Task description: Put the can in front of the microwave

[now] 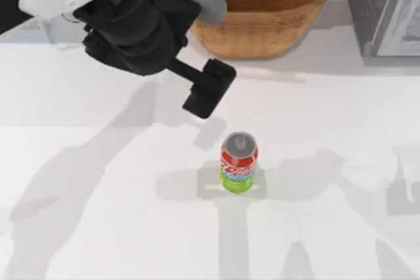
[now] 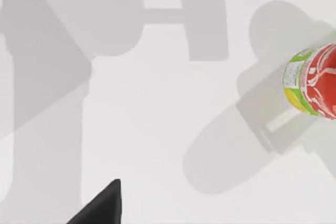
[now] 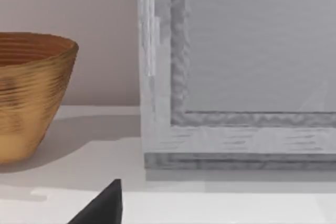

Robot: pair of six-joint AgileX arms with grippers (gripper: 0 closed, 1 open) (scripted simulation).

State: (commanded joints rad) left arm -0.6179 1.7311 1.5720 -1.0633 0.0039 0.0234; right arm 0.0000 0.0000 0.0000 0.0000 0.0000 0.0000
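Progress check, top view first: can (image 1: 239, 162) stands upright on the white table (image 1: 79, 181), roughly mid-table, not gripped by anything. Microwave (image 1: 384, 8) sits at the far right corner, well apart from the can, so placement is not done. My left gripper (image 1: 209, 89) hangs above the table just up-left of the can, near it but apart; I cannot tell from here whether it's open or closed. Wicker basket (image 1: 262, 4) sits at the far edge, between the left arm and the microwave. Judgement: task is at approach stage; grasp, carry to the right and set-down in front of the microwave are all left to do.

Left wrist view: can (image 2: 314, 81) appears at the frame edge, red upper part and green lower part visible, standing on bare table. One dark fingertip (image 2: 102, 205) of the left gripper shows, clear of the can; gap state not readable, so cannot tell. No contact w/ the can.

Right wrist view: microwave (image 3: 236, 77) front is close, basket (image 3: 31, 93) beside it w/ a gap between. Floor area in front of the microwave has no can on it.

Labels: can carries white lettering on the red band and a blue-white strip lower down; script is not legible to me in any view. No readable writing on microwave or basket.
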